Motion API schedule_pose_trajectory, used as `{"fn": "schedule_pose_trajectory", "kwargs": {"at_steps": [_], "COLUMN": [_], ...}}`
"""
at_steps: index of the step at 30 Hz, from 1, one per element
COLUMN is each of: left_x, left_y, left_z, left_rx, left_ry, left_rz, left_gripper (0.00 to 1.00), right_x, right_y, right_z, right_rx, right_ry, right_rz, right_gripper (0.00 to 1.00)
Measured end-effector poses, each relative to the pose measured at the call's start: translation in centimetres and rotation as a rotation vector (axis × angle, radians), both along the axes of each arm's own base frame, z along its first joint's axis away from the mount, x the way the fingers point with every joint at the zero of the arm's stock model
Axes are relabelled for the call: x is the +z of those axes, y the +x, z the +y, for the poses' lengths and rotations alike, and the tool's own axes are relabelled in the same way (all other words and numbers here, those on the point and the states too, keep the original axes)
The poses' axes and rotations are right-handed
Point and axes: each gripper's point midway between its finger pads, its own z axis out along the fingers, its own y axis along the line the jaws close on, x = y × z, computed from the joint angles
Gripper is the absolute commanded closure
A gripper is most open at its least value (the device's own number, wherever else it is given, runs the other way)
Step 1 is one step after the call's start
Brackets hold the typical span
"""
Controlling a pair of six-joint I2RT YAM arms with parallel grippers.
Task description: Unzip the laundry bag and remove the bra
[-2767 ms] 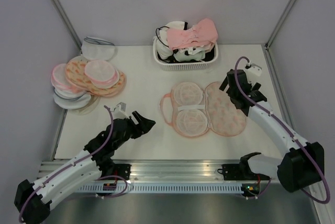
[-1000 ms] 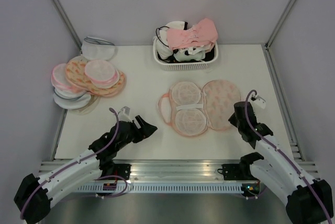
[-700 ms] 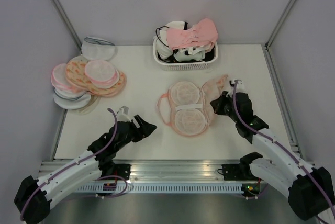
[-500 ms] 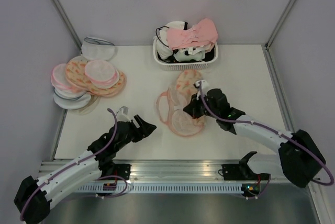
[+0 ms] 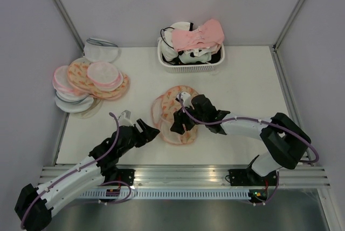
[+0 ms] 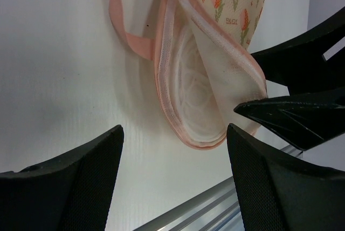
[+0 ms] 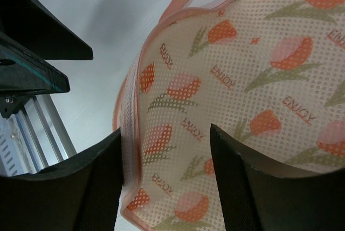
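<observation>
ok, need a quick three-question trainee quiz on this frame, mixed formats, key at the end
1. True or false: the left pincer is shut on the laundry bag.
2. Where does the white basket stand? A) at the far edge of the table, beyond the bag B) touching the bag C) between the two arms
3. Fill in: the word printed among the bag's tulips is ____.
Key: 1 false, its fingers stand wide apart with nothing between them; 2 A; 3 ENJOY.
</observation>
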Motion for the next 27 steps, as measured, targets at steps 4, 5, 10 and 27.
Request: {"fn": "schedule_pose_trajectory", "kwargs": {"at_steps": [4, 5, 10, 27], "left_x": [0.0, 0.0, 1.0, 4.8], "left_y": [0.0, 0.0, 0.1, 0.3], "left_z": [0.0, 0.0, -0.1, -0.8], "left_rx": [0.001, 0.000, -0.001, -0.091], "left_ry": [0.002, -0.001, -0.027, -0.051], "left_rz": [0.002, -0.001, -0.030, -0.217], "left_gripper": [0.19, 0.19, 0.18, 0.00], "right_x": [1.4, 2.4, 9.1, 20.5], "right_y": [0.1, 0.0, -0.2, -2.6], "right_z": [-0.1, -0.2, -1.2, -13.0], "right_rx": [-0.018, -0.024, -0.068, -0.486], "right_ry": [0.027, 0.046, 0.158, 0.341], "right_rz": [-0.021, -0.034, -0.140, -0.352], "right_gripper": [0.14, 0.07, 0.02, 0.02]}}
